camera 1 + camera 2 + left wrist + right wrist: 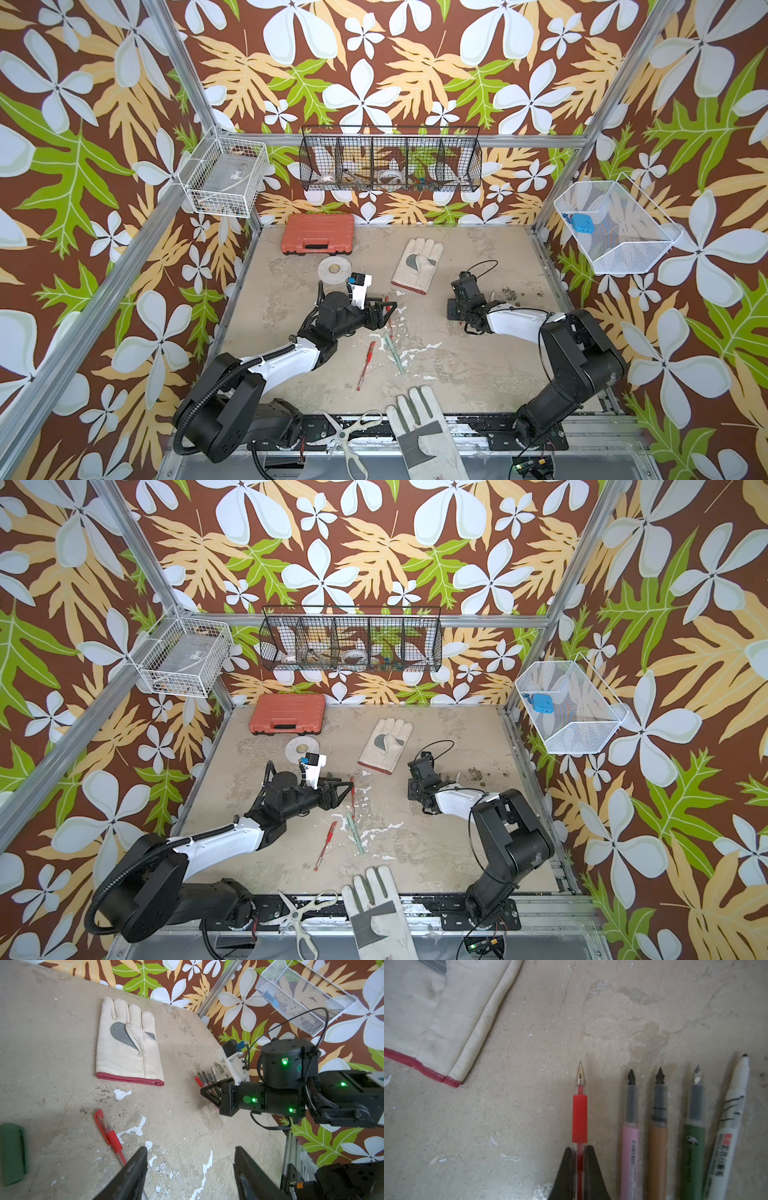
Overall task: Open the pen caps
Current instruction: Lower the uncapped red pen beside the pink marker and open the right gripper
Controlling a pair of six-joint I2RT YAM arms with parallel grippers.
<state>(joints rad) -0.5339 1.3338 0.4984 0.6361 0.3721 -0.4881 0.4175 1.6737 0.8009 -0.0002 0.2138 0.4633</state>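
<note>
Pens share a scuffed table point(478, 374) with bulkier clutter: an orange case point(318, 240) at upper centre of both top views, a glove point(417, 266) to its right, a second glove point(424, 436) overhanging the bottom edge, scissors point(343, 434) just left of that, and a grey disc point(333, 269) below the case. The right arm point(515, 324) lies over one row of pens in both top views and hides most of it. In the right wrist view the right gripper point(578, 1148), at bottom centre, is clamped on a red pen point(579, 1118) with its tip bare. To its right a pink pen point(630, 1157), gold pen point(658, 1157), green pen point(693, 1157) and white marker point(726, 1140) lie side by side, all uncapped; the glove fills the upper left, apart from them. In the left wrist view the left gripper point(190, 1148) stands spread wide at the bottom with nothing between its fingers. A capped red pen point(108, 1132) runs from centre left down behind the finger on the frame's left, and a loose green cap point(12, 1153) lies at the left edge. At centre of both top views a third red pen point(365, 365) and a mint pen point(392, 352) lie near each other, below the left gripper.
</note>
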